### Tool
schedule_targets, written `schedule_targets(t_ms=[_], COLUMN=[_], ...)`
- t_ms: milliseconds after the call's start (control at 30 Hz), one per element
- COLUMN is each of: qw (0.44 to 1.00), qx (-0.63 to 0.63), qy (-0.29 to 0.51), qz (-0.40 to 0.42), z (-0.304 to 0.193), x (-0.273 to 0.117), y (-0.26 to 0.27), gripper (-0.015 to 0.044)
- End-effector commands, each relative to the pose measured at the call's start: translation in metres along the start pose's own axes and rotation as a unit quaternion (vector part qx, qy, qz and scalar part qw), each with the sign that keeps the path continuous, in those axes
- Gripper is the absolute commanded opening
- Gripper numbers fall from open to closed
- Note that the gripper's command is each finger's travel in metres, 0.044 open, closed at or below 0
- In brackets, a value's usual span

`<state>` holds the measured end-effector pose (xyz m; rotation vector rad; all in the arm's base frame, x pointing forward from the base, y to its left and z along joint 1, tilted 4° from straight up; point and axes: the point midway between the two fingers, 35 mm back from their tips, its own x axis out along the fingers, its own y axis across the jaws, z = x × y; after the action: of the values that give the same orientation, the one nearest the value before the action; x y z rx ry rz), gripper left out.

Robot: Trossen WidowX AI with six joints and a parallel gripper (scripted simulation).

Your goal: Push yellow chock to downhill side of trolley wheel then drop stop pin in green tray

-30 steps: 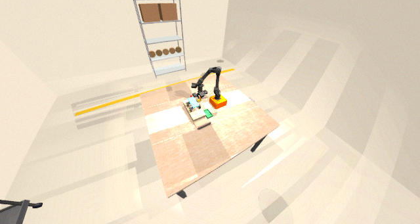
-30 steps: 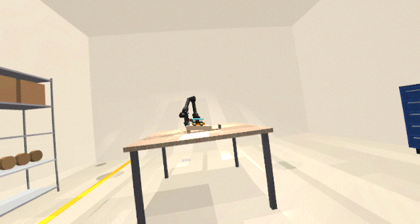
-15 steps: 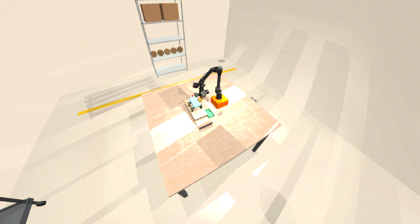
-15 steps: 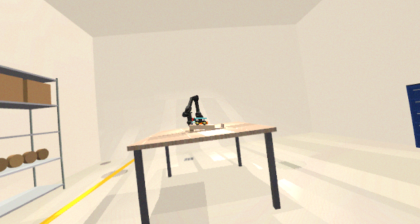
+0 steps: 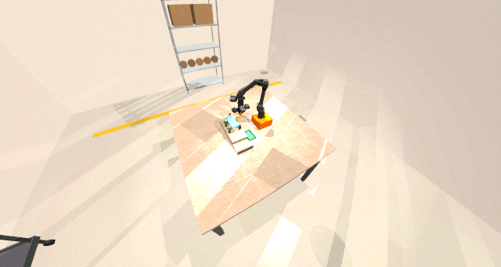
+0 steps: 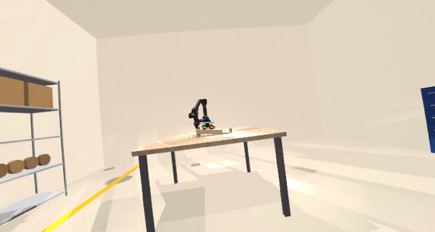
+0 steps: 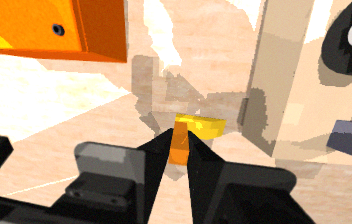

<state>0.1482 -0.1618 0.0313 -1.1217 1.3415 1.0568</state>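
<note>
The yellow chock (image 5: 239,117) (image 7: 207,127) is off the ramp (image 5: 239,137) (image 6: 211,132) (image 7: 287,75), beside its side wall, over the desk (image 5: 274,173) (image 6: 211,143) (image 7: 192,30); whether its base touches the surface cannot be determined. The pincer (image 5: 240,113) (image 6: 197,126) (image 7: 179,133) is clenched on the chock's orange handle (image 7: 179,145), one finger to each side. The wrist is directed downward, with the forearm descending to it from a high, sharply bent elbow. The arm's upper link (image 5: 263,96) (image 6: 204,110) stands nearly upright above the orange base (image 5: 262,120) (image 7: 102,30). The trolley (image 5: 232,121) (image 6: 207,123) stands on the ramp, the red-headed stop pin (image 5: 229,114) (image 6: 199,124) at its end. The green tray (image 5: 250,135) lies beside the ramp, on the side of the arm's base.
</note>
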Motion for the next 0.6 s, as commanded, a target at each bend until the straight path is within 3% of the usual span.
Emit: schedule_targets(t_ms=[0,567], qw=[1.0,1.0], qx=[0.002,0.002], qy=[0.004,0.004], qz=[-0.002,-0.002], z=[0.0,0.0], x=[-0.015,-0.071], y=[0.0,0.0], gripper=[0.0,0.0])
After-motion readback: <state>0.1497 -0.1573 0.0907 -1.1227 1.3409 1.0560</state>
